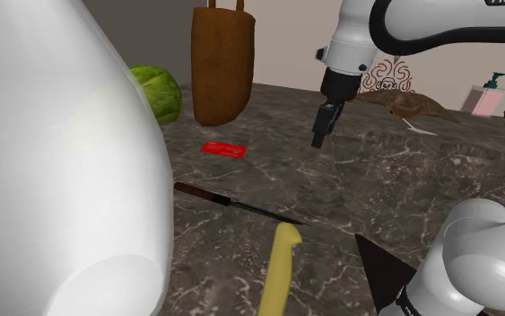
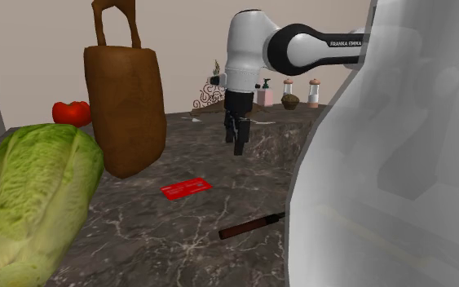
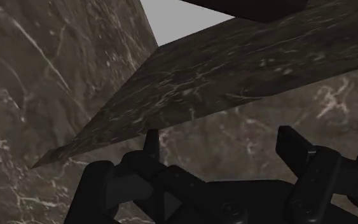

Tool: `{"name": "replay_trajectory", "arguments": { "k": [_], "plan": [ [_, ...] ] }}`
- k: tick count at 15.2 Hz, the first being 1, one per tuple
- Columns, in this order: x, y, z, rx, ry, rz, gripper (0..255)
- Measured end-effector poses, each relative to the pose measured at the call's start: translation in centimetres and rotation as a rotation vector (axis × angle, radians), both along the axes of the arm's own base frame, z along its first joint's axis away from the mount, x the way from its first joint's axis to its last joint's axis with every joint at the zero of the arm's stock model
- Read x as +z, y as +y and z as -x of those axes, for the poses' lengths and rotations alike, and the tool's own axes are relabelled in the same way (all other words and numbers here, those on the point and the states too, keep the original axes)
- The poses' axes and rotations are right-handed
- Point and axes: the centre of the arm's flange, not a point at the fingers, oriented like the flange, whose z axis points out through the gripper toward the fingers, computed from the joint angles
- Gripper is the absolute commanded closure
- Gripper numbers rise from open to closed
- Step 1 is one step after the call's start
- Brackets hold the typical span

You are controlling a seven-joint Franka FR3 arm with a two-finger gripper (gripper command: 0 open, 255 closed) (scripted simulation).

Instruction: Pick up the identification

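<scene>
Clearly at the approach step: hangs the black gripper [image 1: 318, 136] well above the dark marbled counter [image 1: 403, 171], fingers [image 3: 296, 147] parted and clasping nothing. Has the identification, a flat red card [image 1: 224, 148], lying on the stone, well apart from the gripper toward the shoulder view's left, between the brown bag [image 1: 222, 63] and a dark-handled knife [image 1: 228, 201]. Calls next, by the look of it, for a swing across to the card, a turn to line the jaws over its narrow width, then a straight descent until the tips meet stone. Looks awkward, since so thin a thing offers little edge to pinch. Risks, too, sliding the card along the counter rather than lifting it. As to containers: stands the brown bag upright just behind the card, handles up, inside hidden, so cannot tell whether anything is in it. Shows a head of green lettuce [image 1: 156, 92] beside the bag, a yellow knife-like handle near the knife, and a large white rounded form [image 1: 62, 171] looming in the foreground.
</scene>
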Motion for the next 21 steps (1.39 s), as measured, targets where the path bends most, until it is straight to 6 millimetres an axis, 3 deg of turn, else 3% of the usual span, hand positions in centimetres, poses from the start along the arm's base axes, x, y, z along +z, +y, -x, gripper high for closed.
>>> {"name": "replay_trajectory", "arguments": {
  "k": [10, 21],
  "plan": [
    [-0.6, 8.5, -3.5, 0.176, -0.191, -0.139, 0],
    [1.7, 18.6, -5.8, 0.366, -0.397, -0.288, 0]
  ]
}}
